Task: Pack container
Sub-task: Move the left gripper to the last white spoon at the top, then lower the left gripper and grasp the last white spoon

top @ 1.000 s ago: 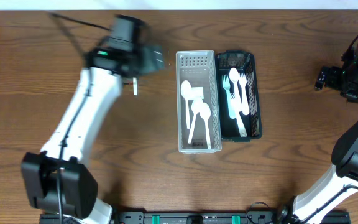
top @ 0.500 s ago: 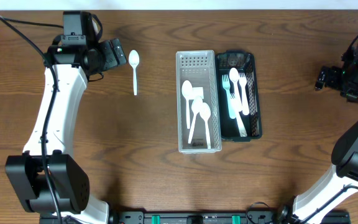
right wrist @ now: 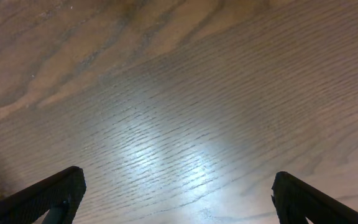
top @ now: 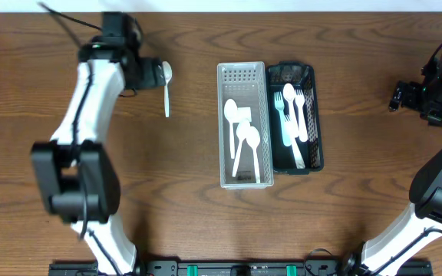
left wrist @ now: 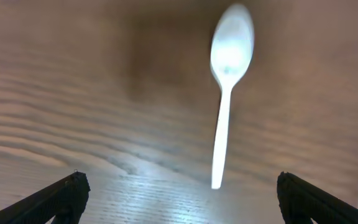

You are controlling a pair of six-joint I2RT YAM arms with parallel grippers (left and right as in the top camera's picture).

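**Mia:** How much is packed?

**Ben:** Most of it, I think. The white tray (top: 242,74) in the middle of the table (top: 359,215) has spoons (top: 244,136) in it. The black tray (top: 318,130) touches its right side and has forks (top: 301,115) in it.

**Mia:** What is left out?

**Ben:** One white spoon (top: 166,90). It lies flat near the far edge of the table. It is to the left of the white tray and apart from it.

**Mia:** Is anything holding it?

**Ben:** No. The left gripper (top: 153,75) hangs right by the round end of the spoon. Its jaws are wide apart and hold nothing. The right gripper (top: 405,96) is over by the right edge. Its jaws are wide apart too, over bare wood.

**Mia:** So what is left to do?

**Ben:** I think the left gripper has to grab that spoon and put it with the other spoons.
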